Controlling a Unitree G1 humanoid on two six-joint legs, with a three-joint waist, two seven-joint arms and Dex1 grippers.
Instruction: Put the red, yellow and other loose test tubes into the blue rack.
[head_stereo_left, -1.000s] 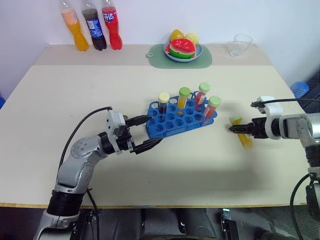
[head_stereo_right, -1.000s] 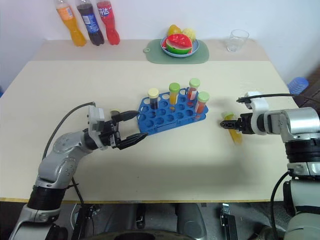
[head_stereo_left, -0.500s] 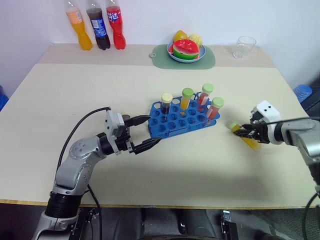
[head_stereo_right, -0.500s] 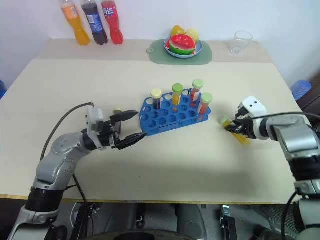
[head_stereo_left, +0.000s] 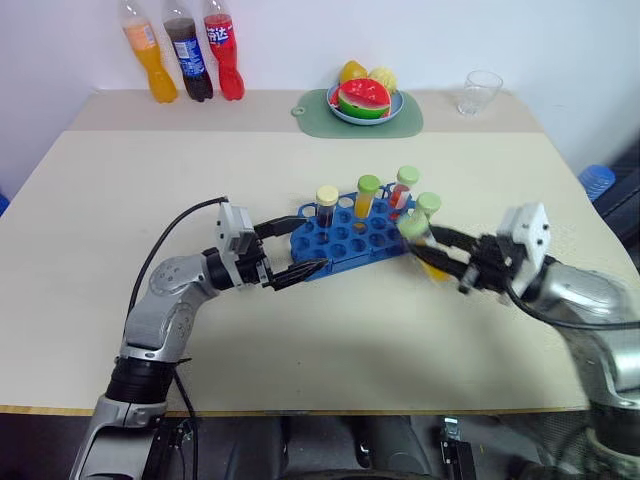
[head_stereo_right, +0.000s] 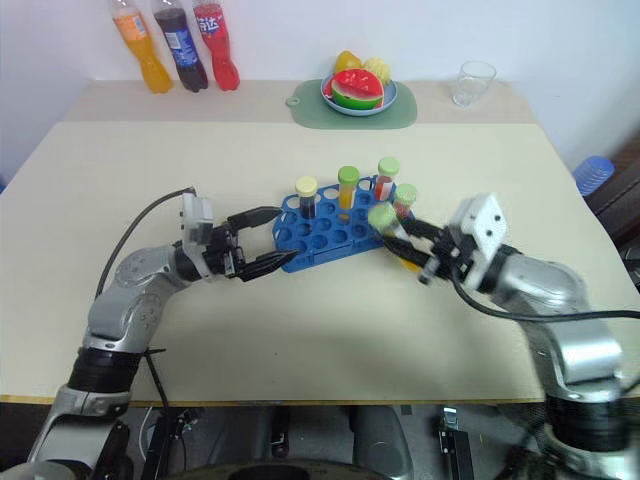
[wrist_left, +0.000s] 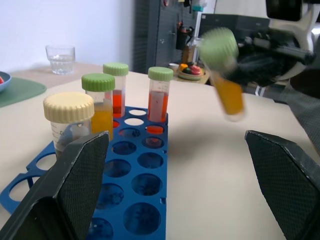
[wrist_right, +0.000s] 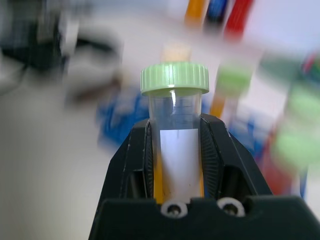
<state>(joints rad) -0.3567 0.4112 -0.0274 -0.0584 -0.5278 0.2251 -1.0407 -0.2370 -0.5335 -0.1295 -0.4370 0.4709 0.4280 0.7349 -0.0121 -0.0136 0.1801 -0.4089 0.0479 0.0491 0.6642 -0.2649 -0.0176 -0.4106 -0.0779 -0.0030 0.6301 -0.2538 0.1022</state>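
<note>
The blue rack (head_stereo_left: 345, 243) lies mid-table with several capped tubes standing in its far rows. One of them is a cream-capped dark tube (head_stereo_left: 327, 206), one a green-capped yellow tube (head_stereo_left: 368, 196). My right gripper (head_stereo_left: 441, 250) is shut on a yellow test tube (head_stereo_left: 424, 243) with a green cap. It holds the tube tilted above the table at the rack's right end. The right wrist view shows this tube (wrist_right: 176, 150) clamped between the fingers (wrist_right: 134, 160). My left gripper (head_stereo_left: 308, 244) is open, its fingers (wrist_left: 75, 185) on either side of the rack's left end (wrist_left: 135, 200).
Three soda bottles (head_stereo_left: 185, 55) stand at the back left. A fruit plate (head_stereo_left: 365, 100) on a green mat and a clear glass (head_stereo_left: 480, 90) sit along the back. Bare tabletop lies in front of the rack.
My right gripper has shut on the yellow tube, lifted it off the table at the right and swung it left to the rack. The left gripper has stayed at the rack's end.
</note>
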